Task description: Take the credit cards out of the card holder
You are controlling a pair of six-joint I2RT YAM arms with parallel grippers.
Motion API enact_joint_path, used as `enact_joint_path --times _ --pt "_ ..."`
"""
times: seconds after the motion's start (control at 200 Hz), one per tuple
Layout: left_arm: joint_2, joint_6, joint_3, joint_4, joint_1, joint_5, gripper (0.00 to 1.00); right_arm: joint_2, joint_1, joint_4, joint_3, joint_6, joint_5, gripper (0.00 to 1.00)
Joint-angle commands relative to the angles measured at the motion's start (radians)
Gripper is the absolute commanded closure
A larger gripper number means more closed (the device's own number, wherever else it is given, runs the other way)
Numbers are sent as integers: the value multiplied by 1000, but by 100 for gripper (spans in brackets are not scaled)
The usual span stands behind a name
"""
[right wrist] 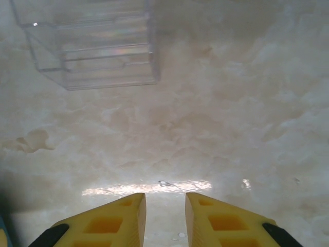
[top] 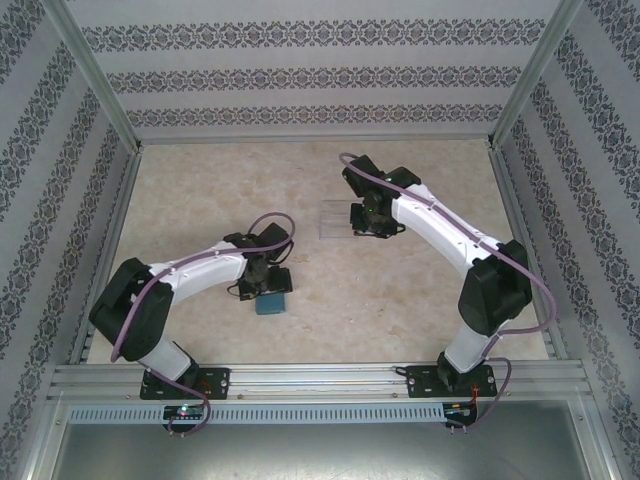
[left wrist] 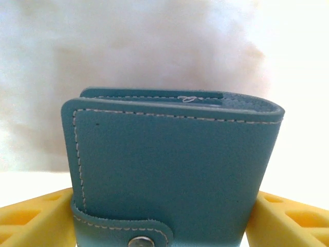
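The left gripper [left wrist: 160,206] has its fingers on both sides of the card holder [left wrist: 169,164] and holds it. The holder is snapped shut, tilted up off the tabletop [top: 400,300]. It looks light and soft, so it is best held by its sewn edges. The right gripper [right wrist: 165,216], a little apart, holds nothing.

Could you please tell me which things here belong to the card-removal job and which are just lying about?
Belonging to the job:
- card holder, snapped shut, flanked by the left hand
- right hand, empty

Lying about:
- clear plastic box, just ahead of the right hand
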Motion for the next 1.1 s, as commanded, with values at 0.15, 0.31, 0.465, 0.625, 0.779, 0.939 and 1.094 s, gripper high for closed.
enact_joint_path --times 0.15,0.31,0.465,0.625,0.779,0.939,1.094 --pt "179 -43 209 -10 -135 26 23 -112 -86 -8 -101 -41 21 73" --pt "287 -64 326 -19 -193 53 23 -152 -124 -2 -148 -55 18 73" --pt "359 -84 385 -21 -212 55 22 -177 -152 -1 -178 -66 17 73" --pt "385 -85 405 -20 -212 61 16 -199 -155 0 -200 -66 7 73" --pt "329 -60 437 -56 -210 40 9 -233 -156 32 -225 -60 -35 72" --pt "243 -35 431 -93 -191 21 9 -275 -158 158 -311 -48 -199 68" --pt "158 3 394 -127 -152 7 17 -283 -155 372 -460 -13 -439 65"
